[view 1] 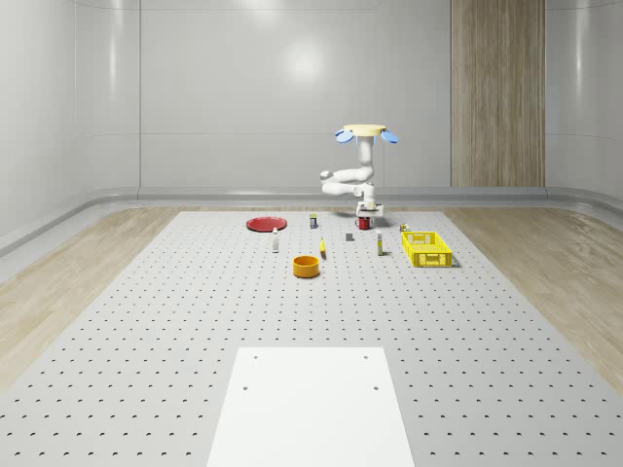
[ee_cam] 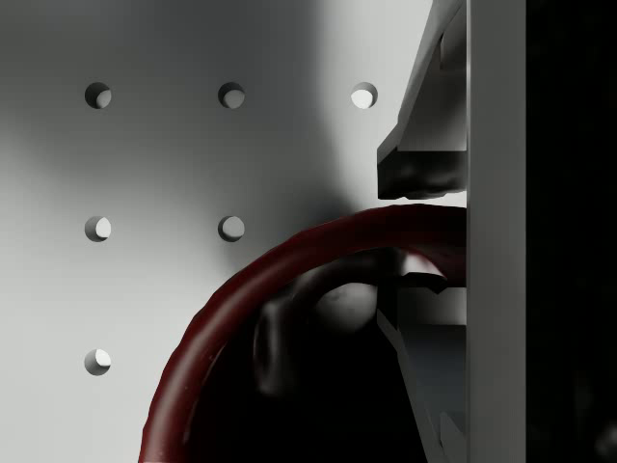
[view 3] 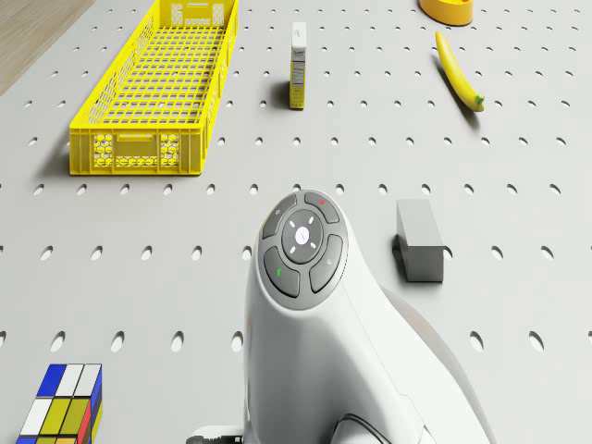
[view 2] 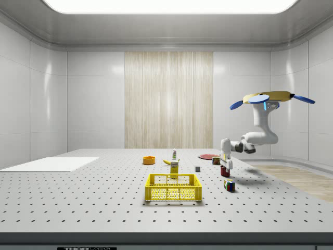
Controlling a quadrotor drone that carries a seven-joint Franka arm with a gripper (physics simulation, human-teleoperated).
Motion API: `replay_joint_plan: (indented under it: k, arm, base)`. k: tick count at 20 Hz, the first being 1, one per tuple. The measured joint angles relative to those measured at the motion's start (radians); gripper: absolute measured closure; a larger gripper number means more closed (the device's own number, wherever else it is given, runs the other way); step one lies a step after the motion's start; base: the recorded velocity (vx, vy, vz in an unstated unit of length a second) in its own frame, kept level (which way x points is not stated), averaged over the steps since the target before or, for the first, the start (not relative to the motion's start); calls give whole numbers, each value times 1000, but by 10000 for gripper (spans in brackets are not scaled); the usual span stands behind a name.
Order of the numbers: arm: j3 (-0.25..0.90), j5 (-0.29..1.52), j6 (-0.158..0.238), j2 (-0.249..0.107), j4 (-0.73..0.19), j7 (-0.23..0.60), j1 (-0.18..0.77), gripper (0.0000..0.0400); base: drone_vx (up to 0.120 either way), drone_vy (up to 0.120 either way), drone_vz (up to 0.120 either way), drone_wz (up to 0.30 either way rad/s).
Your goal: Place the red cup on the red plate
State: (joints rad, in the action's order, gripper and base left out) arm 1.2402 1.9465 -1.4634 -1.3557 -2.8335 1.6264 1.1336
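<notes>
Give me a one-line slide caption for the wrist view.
Tool straddling the red cup rim, one finger inside and one outside, above the perforated table.

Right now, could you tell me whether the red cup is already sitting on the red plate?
No, the red cup stands on the table under the gripper, well to the right of the red plate in the whole-scene view.

I am looking into a simulated robotics lab. A huge grey table (view 1: pixel 146 321) drilled with a regular grid of holes, like an optical bench, fills the room. Plain glossy white wall panels (view 1: pixel 243 88) curve into a wood-plank floor (view 1: pixel 58 263), one wood-slat panel (view 2: pixel 169 99) stands behind, and a flat ceiling light panel (view 2: pixel 166 5) glows overhead.
</notes>
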Motion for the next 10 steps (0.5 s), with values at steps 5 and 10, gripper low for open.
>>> replay_joint_plan:
  k: [5, 10]
  arm:
    - [25, -27, 0, -9, -5, 6, 4, 298]
    - [83, -84, 13, -16, -14, 16, 10, 299]
  base:
    - [0, 0, 24, 0]
    - [0, -88, 120, 0]
